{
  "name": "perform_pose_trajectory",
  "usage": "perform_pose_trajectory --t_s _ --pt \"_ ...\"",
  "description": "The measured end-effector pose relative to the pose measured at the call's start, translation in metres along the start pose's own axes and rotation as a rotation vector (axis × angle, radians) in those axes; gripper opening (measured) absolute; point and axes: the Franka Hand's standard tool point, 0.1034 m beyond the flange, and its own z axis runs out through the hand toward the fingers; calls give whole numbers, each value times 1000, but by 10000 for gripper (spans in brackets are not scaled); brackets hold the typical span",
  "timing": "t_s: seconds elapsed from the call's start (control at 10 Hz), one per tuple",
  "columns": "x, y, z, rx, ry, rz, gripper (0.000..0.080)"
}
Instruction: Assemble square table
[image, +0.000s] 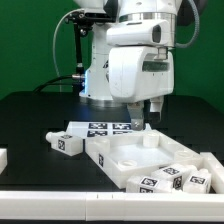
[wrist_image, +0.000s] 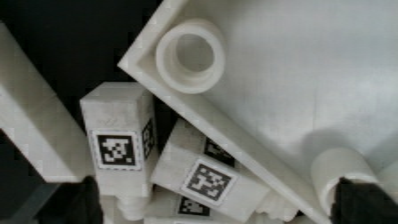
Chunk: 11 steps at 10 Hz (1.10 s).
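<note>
**Wrist view: spread pincer above a leg**

The square table top (wrist_image: 267, 110) lies just beside the wide-open pincer (wrist_image: 214, 198); it looks rigid, light and too broad to pinch. A tagged leg (wrist_image: 210, 180) lies between the fingertips. Its stiff, smooth plastic probably grips best across the middle.

Bright light falls from above in the exterior view: the large glossy white robot arm (image: 135, 60) glares almost featureless, while the matte black table (image: 30, 115) stays dark. Both pictures are coarse and soft. In the wrist view a grey shadow lies inside the white plastic square rimmed tabletop (wrist_image: 267, 100).
</note>
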Motion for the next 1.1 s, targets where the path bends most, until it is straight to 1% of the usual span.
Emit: perform_pose_trajectory --t_s 0.1,0.5,0.6,0.7,0.8,0.9,1.0,1.1 --pt "1 1 -1 -9 6 0 649" --pt "1 2 -1 -11 7 31 649" --pt "7 8 -3 -21 15 112 649" --pt "12 19 -4 -32 26 187 649" --pt "16 21 -2 -30 30 286 649" --pt "27 23 -3 -35 39 333 649" --pt "32 23 -4 -35 42 349 649" --pt "31 23 -4 -35 41 342 649"
